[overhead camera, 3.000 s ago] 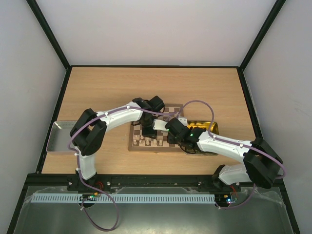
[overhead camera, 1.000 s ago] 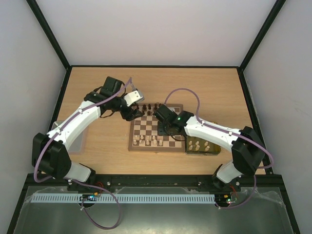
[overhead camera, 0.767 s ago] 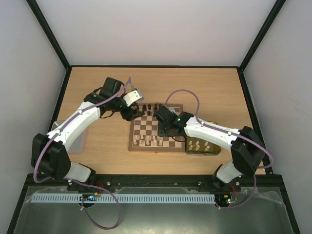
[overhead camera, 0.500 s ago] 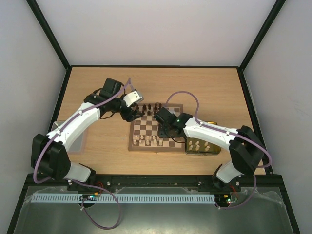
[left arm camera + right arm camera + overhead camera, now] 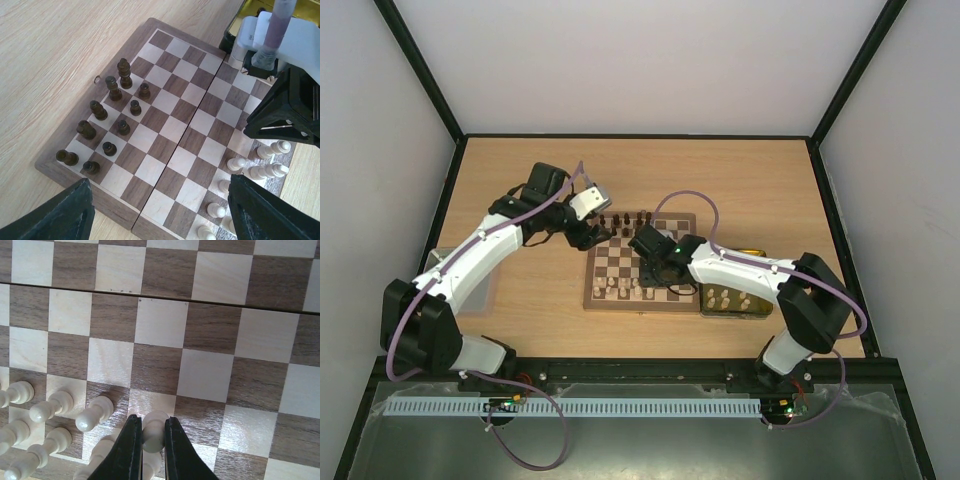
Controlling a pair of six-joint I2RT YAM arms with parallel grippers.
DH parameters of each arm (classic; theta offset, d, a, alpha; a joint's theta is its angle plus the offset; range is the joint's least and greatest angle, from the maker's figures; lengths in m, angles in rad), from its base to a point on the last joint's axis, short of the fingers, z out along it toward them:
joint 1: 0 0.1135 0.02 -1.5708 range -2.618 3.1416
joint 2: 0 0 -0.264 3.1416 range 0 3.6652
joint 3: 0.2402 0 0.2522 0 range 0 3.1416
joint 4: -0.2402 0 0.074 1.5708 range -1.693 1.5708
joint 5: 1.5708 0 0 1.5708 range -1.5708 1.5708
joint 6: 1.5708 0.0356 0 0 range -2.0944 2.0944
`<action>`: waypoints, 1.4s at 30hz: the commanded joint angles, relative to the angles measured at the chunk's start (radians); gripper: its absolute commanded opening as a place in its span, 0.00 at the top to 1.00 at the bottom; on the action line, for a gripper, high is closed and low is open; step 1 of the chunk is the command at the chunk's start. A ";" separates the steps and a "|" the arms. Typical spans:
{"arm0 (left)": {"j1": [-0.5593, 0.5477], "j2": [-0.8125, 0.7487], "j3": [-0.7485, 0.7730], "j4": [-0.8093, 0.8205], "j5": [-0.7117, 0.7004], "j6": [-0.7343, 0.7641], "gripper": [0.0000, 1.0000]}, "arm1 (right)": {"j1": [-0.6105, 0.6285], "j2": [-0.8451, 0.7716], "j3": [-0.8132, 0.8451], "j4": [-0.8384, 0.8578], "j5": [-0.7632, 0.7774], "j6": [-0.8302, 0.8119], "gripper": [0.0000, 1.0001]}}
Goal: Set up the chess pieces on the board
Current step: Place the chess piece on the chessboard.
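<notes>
The right end effector (image 5: 151,426) pinches 1 cream pawn (image 5: 155,418) low over the chessboard (image 5: 210,320), just beside other cream pawns (image 5: 95,415). Best lowered straight, seated mid-square, then released. The left end effector (image 5: 159,200) hovers spread.

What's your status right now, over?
Left gripper open, at board's far left corner. Right gripper shut on cream piece, low over board. Other cream pieces close beside.

The light wooden surface (image 5: 720,180) carries the chessboard (image 5: 617,262) at the centre of the frame. A shiny gold tray (image 5: 735,315) lies just beside its lower right side. A grey metal tray (image 5: 475,297) lies at the left edge, well apart, partly hidden.
</notes>
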 commanded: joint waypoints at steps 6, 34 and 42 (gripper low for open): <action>0.012 -0.012 -0.019 0.020 0.000 -0.009 0.26 | 0.019 0.017 -0.009 0.020 -0.005 0.010 0.98; 0.017 -0.021 -0.025 0.022 0.012 -0.007 0.25 | 0.031 0.044 -0.032 0.055 -0.004 0.021 0.97; 0.016 -0.018 -0.027 0.023 0.011 -0.007 0.25 | 0.031 0.048 -0.035 0.060 -0.002 0.021 0.95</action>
